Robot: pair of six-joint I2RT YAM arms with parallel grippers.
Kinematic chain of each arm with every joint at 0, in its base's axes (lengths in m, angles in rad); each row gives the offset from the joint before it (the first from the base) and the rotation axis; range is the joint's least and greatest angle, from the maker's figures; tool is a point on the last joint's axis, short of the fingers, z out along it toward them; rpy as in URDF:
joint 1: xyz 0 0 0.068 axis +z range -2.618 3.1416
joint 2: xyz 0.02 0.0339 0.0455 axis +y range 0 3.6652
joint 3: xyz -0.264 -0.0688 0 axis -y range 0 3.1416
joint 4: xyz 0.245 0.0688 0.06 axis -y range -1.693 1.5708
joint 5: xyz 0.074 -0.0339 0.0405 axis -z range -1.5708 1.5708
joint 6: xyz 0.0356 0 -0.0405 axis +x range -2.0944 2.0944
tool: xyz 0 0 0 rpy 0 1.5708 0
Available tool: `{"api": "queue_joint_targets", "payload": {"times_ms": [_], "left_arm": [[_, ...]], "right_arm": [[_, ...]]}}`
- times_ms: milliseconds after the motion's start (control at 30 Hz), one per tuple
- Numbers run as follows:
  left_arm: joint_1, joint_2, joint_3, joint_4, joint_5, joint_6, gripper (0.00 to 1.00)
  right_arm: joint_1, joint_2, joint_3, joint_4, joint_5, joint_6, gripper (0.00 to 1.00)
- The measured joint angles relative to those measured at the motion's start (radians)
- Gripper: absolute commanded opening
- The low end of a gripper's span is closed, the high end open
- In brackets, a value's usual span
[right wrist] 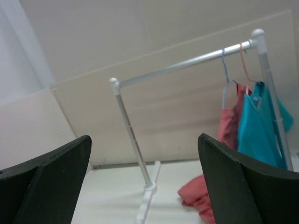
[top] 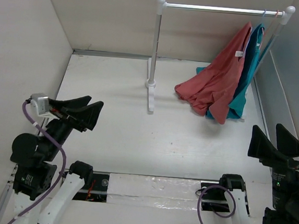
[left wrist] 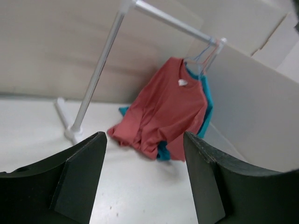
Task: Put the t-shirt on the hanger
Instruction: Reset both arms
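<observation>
A coral-red t-shirt (top: 214, 86) (left wrist: 163, 112) (right wrist: 229, 126) hangs from the light-blue hanger (right wrist: 224, 70) (left wrist: 197, 53) (top: 263, 17), whose hook is over the white rail at the rack's right end. The shirt's lower part lies bunched on the table. My left gripper (top: 95, 102) (left wrist: 144, 140) is open and empty at the near left, far from the shirt. My right gripper (top: 266, 127) (right wrist: 144, 140) is open and empty at the near right, below the shirts.
A teal shirt (top: 247, 73) (right wrist: 257, 126) hangs behind the coral one on a pink hanger (right wrist: 243, 60). The white clothes rack (top: 155, 49) stands at the back, its foot (top: 151, 96) on the table. Walls close in on the left, back and right.
</observation>
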Motion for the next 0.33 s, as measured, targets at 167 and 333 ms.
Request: {"api": "queue_joint_targets", "payload": {"times_ms": [167, 333], "left_arm": [[0.0, 0.002, -0.065, -0.13, -0.042, 0.004, 0.63], [0.0, -0.023, -0.065, -0.147, -0.061, 0.016, 0.65]], "right_arm": [[0.0, 0.001, -0.005, -0.106, 0.062, -0.017, 1.0], [0.0, 0.002, 0.007, -0.126, 0.085, -0.024, 1.0]]}}
